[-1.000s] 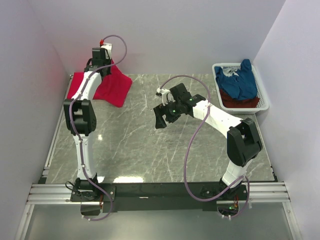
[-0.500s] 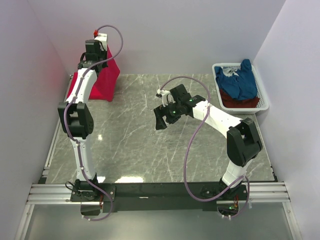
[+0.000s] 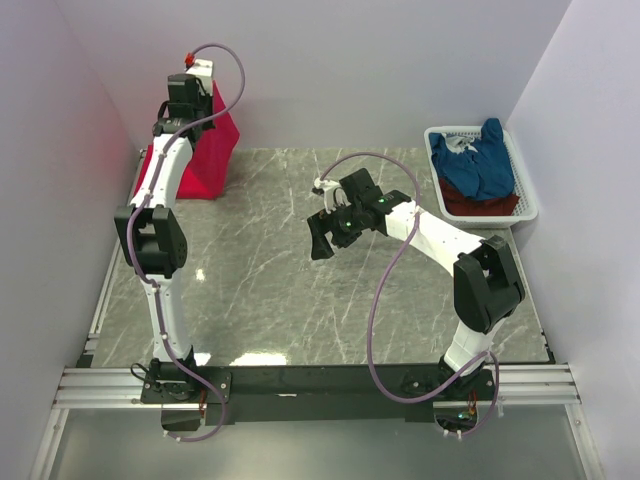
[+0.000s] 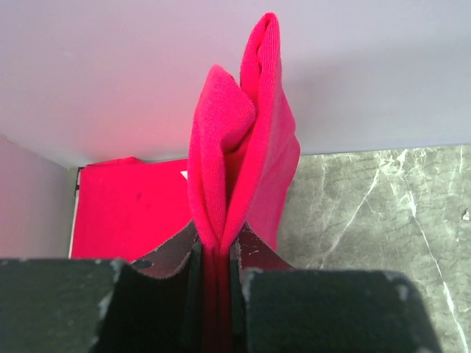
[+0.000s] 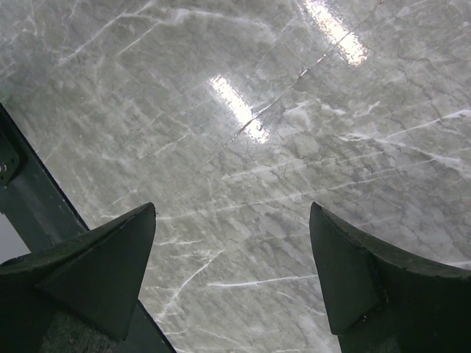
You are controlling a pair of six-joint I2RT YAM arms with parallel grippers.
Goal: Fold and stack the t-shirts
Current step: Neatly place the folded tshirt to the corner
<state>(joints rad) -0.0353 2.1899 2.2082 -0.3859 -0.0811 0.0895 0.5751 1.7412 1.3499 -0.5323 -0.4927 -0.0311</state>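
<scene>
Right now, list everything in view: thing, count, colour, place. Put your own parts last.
held shirt: 1, bright red, lifted off the table at the far left corner, hanging from the left gripper
flat shirt: at least 1 (cannot tell layers), bright red, lying flat at the far left of the table
blue shirt: 1, navy, crumpled in the basket
dark red shirt: 1, dark red, in the basket under the blue shirt
basket: 1, white, far right corner
table: 1, grey marble
left gripper: 1, black, shut on the held shirt
right gripper: 1, black, open, empty, over the middle of the table
</scene>
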